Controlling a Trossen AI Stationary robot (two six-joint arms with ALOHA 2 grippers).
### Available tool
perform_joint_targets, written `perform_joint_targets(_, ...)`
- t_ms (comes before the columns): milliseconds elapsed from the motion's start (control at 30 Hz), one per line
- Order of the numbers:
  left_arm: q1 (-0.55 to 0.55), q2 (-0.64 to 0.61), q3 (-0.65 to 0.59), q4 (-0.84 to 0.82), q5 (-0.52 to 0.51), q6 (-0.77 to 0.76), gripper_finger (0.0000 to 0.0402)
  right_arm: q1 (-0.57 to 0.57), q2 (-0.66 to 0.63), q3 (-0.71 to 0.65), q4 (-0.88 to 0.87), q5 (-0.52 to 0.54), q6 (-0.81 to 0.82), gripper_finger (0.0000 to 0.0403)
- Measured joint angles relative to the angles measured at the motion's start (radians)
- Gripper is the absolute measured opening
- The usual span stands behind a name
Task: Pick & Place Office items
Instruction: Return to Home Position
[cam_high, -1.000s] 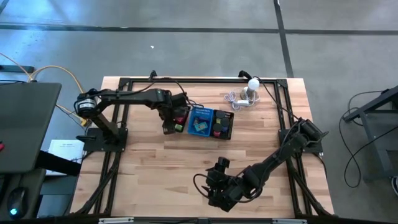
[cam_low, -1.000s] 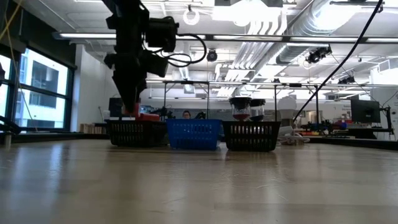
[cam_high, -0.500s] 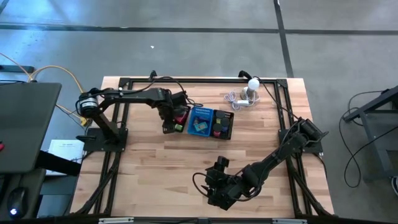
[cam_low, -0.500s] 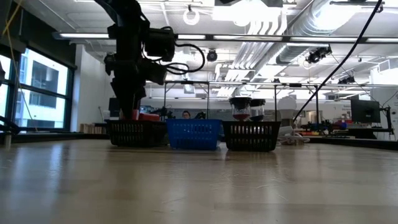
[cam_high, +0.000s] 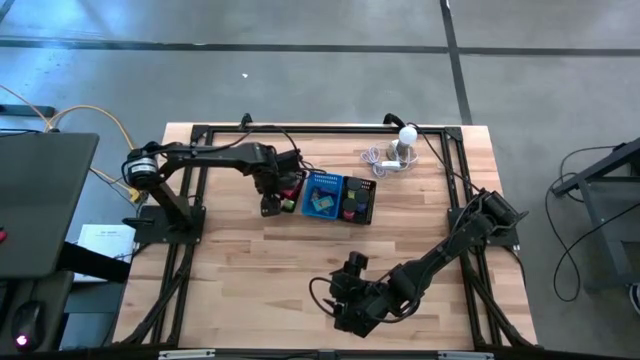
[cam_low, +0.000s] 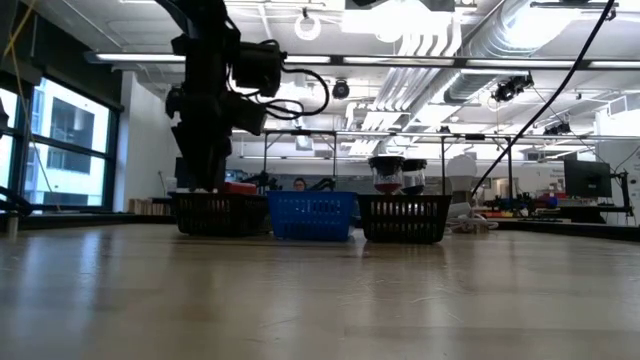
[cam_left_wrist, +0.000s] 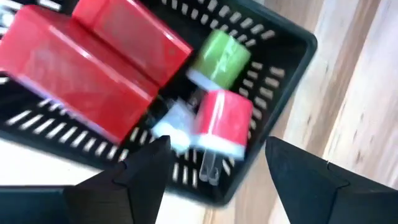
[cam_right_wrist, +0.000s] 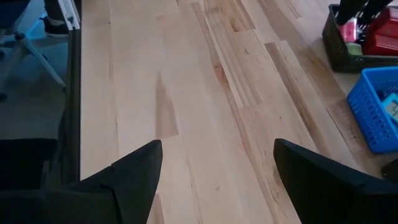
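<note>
Red boxes (cam_left_wrist: 74, 81), a green charger adapter (cam_left_wrist: 221, 59) and a pink charger adapter (cam_left_wrist: 222, 121) with its metal prongs showing are seen lying together in the left black bin (cam_left_wrist: 292, 43). The left gripper (cam_left_wrist: 216, 144) is held just above them, its fingers apart with nothing between them. The right gripper (cam_high: 345, 308) is held over the bare wooden table (cam_high: 250, 270), well apart from the bins, fingers likewise spread with nothing gripped.

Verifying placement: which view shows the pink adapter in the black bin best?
Left wrist view: pink adapter close up, prongs visible. High view: tiny speck. Low view: hidden behind the bin wall. Right wrist view: distant pink patch.
</note>
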Motion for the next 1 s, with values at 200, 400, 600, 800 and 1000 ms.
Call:
perform_joint_targets(200, -0.009, -0.002, 0.094, -0.156, -0.045, -0.017, 0.0257, -0.005, 0.000, 0.000, 0.052, -0.013, -0.063, 0.0298)
perform_joint_targets(400, -0.065, -0.003, 0.170, -0.254, -0.034, -0.091, 0.0257, -0.027, 0.000, 0.000, 0.080, -0.101, -0.132, 0.0298)
perform_joint_targets(600, -0.154, -0.013, 0.197, -0.434, -0.093, -0.120, 0.0242, -0.047, 0.000, 0.000, 0.052, -0.112, -0.162, 0.0275)
perform_joint_targets(800, -0.217, -0.086, 0.197, -0.519, -0.105, -0.195, 0.0168, -0.085, 0.000, 0.000, 0.010, -0.160, -0.210, 0.0164)
perform_joint_targets(1000, -0.287, -0.230, 0.197, -0.516, -0.106, -0.233, 0.0059, -0.115, 0.000, 0.000, -0.085, -0.203, -0.238, 0.0016)
